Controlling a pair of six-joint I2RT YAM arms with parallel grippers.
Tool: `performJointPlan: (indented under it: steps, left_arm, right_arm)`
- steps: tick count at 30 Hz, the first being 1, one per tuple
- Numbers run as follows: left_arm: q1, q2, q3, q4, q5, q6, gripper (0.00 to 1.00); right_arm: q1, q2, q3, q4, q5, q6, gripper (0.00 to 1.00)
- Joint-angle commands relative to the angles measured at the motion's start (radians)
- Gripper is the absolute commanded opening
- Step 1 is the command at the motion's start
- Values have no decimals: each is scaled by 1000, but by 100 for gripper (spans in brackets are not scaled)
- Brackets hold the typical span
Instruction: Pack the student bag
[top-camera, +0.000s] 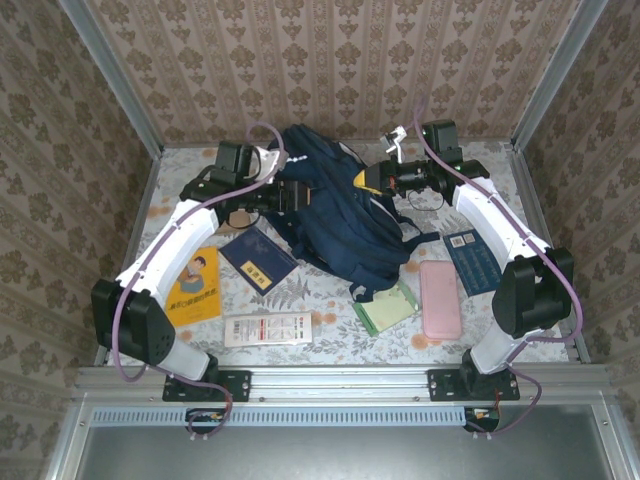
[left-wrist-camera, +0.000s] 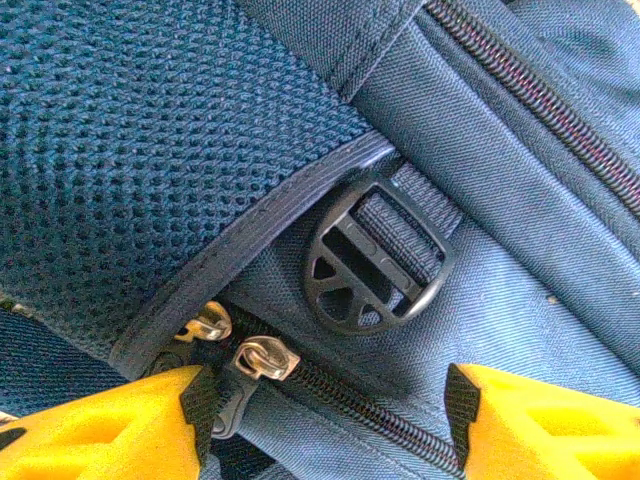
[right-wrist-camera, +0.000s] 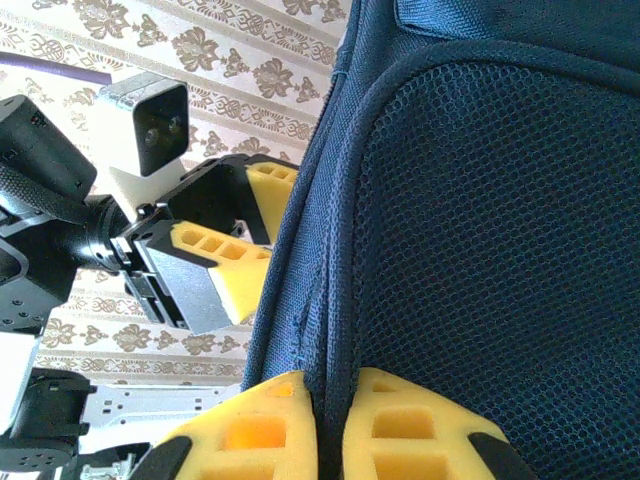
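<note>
The student bag (top-camera: 335, 215), a navy-blue backpack, lies in the middle of the table between both arms. My left gripper (top-camera: 285, 195) presses against its left side. In the left wrist view this gripper (left-wrist-camera: 330, 420) is open, its yellow fingers (left-wrist-camera: 110, 425) straddling a zipper line with a metal slider (left-wrist-camera: 262, 358) close to the left pad; a black strap buckle (left-wrist-camera: 375, 265) sits just above. My right gripper (right-wrist-camera: 333, 420) is shut on a fold of the bag's mesh-edged fabric (right-wrist-camera: 480, 230). In the top view it (top-camera: 370, 180) sits at the bag's upper right.
Around the bag on the table lie a yellow book (top-camera: 195, 285), a dark blue booklet (top-camera: 258, 260), a white flat box (top-camera: 267, 328), a green notepad (top-camera: 385, 308), a pink case (top-camera: 439, 298) and a blue booklet (top-camera: 471, 262). Patterned walls enclose three sides.
</note>
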Motion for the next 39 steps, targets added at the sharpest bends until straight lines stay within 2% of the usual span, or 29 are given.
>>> performJointPlan:
  steps: [1, 6, 13, 16, 18, 21, 24, 28, 30, 32, 35, 39]
  left_arm:
    - [-10, 8, 25, -22, -26, 56, 64]
    - [-12, 11, 20, -29, -56, 98, 63]
    - [-27, 25, 6, -5, -44, 140, 62]
    - [-30, 21, -8, 14, -16, 148, 56]
    - [-32, 15, -26, 37, 5, 143, 47]
    - [-31, 5, -46, 45, -7, 144, 33]
    - [-27, -1, -60, 41, -35, 145, 28]
    - [-20, -2, -64, 33, -77, 149, 29]
    - [-14, 2, -63, 28, -101, 148, 40]
    - [-13, 6, -62, 24, -119, 148, 44]
    - [-10, 6, -67, 19, -138, 151, 42]
    - [-9, 8, -80, 36, -139, 151, 35]
  right_arm:
    - [4, -9, 75, 83, -89, -19, 0]
    - [4, -3, 79, 95, -94, -9, 0]
    - [3, 6, 88, 104, -102, 0, 0]
    - [3, 10, 93, 105, -105, 1, 0]
    - [2, 13, 95, 105, -105, 3, 0]
    - [3, 12, 93, 107, -104, 5, 0]
    - [1, 12, 94, 111, -106, 7, 0]
    - [1, 11, 95, 114, -108, 11, 0]
    - [3, 8, 95, 117, -110, 13, 0]
    - [3, 6, 94, 117, -109, 16, 0]
    - [1, 3, 96, 121, -109, 19, 0]
    - [3, 0, 94, 128, -114, 24, 0]
